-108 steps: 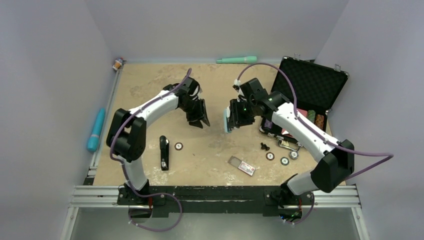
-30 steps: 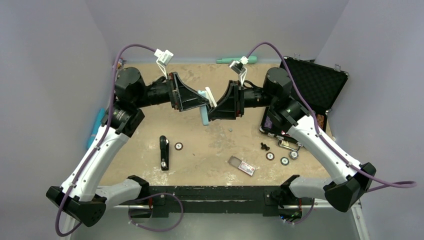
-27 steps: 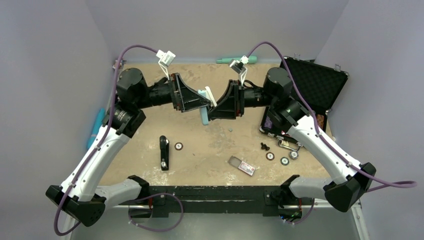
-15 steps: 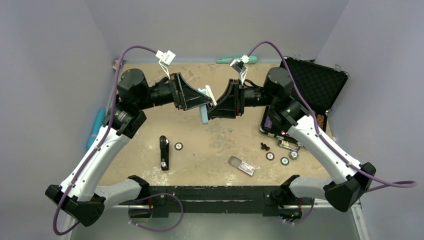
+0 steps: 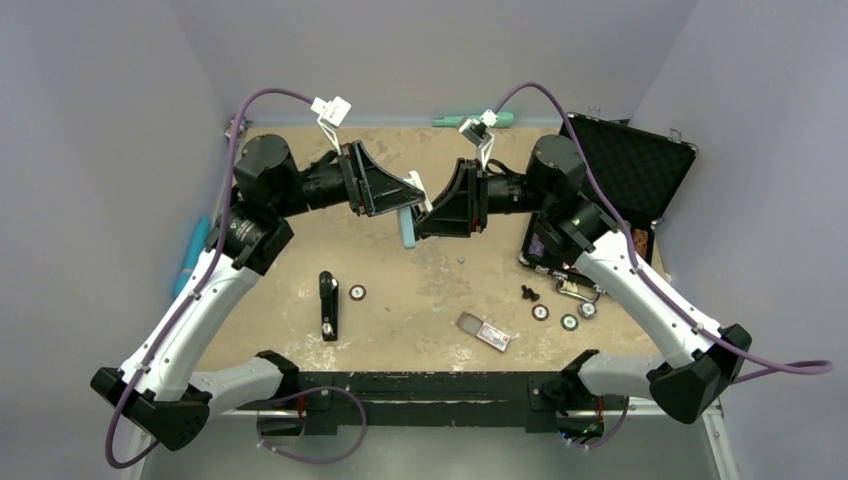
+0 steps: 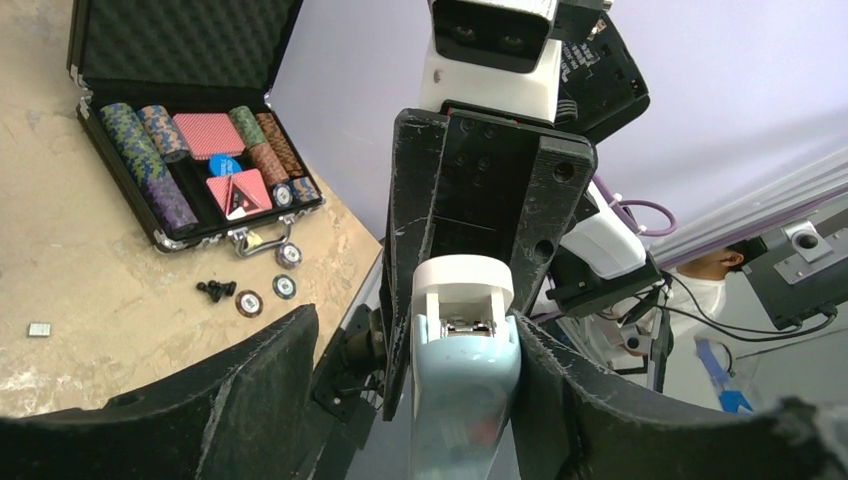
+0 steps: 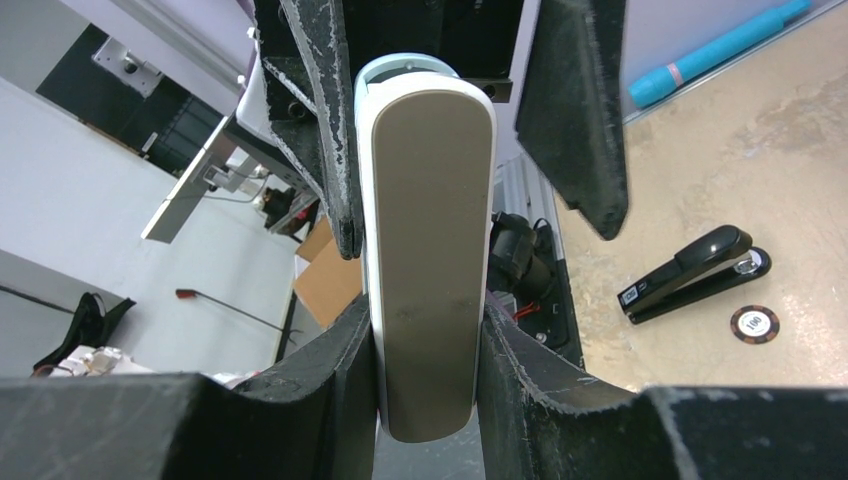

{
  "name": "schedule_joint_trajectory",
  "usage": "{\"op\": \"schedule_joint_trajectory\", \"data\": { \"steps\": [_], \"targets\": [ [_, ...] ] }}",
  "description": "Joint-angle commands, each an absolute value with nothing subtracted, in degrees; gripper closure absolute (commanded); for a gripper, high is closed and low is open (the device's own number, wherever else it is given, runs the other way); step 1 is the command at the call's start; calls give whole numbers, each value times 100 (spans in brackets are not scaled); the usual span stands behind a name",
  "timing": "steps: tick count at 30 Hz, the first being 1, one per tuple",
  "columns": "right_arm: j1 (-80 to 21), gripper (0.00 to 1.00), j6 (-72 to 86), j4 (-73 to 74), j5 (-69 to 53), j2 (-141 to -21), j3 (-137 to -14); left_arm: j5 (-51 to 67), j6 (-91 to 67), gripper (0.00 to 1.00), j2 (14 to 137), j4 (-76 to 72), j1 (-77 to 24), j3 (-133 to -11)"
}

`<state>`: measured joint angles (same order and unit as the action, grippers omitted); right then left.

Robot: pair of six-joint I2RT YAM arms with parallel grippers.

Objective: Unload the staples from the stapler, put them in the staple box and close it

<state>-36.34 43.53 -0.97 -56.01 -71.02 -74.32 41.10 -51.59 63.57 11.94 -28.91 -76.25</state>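
Observation:
A light-blue stapler (image 5: 408, 228) with a white top hangs upright in the air between the two raised arms. My right gripper (image 5: 423, 222) is shut on it; in the right wrist view both fingers press the sides of the stapler (image 7: 425, 250). My left gripper (image 6: 415, 330) stands open around the stapler's (image 6: 465, 390) upper end. Its right finger (image 6: 560, 400) touches the stapler and its left finger (image 6: 250, 390) stays apart. A bit of metal shows inside the white top. A tiny silvery-grey piece, the staples (image 5: 461, 257), lies on the table below.
A black stapler (image 5: 328, 305) lies at front left with a chip (image 5: 357, 292) beside it. An open black chip case (image 5: 620, 170) stands at right, with loose chips (image 5: 568, 321) and black screw-like pieces (image 5: 529, 293) before it. A small clear box (image 5: 483, 332) lies near front.
Over the last seconds both arms rose and met at the stapler. In the last second the left gripper's jaws narrowed around the stapler's top; the right gripper kept its grip.

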Motion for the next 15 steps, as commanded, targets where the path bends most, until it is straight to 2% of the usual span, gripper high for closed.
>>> {"op": "schedule_joint_trajectory", "data": {
  "steps": [1, 5, 10, 13, 15],
  "targets": [
    [-3656, 100, 4368, -432, -5608, -7055, -7653, 4026, -5175, 33, 6330, 1108, -2892, -7859],
    [-3652, 100, 4356, -389, -5615, -7070, -7653, 4001, -5255, 37, 6359, 1055, -2915, -7852],
    [-3655, 100, 4344, -379, -5616, -7084, -7668, 3918, -5242, 54, 6412, 1223, -2951, -7916],
    [-3656, 100, 4334, -350, -5616, -7093, -7665, 3879, -5239, 71, 6423, 1309, -2953, -7925],
    [-3658, 100, 4318, -334, -5630, -7093, -7660, 3848, -5247, 92, 6433, 1382, -2948, -7956]
  ]
}}
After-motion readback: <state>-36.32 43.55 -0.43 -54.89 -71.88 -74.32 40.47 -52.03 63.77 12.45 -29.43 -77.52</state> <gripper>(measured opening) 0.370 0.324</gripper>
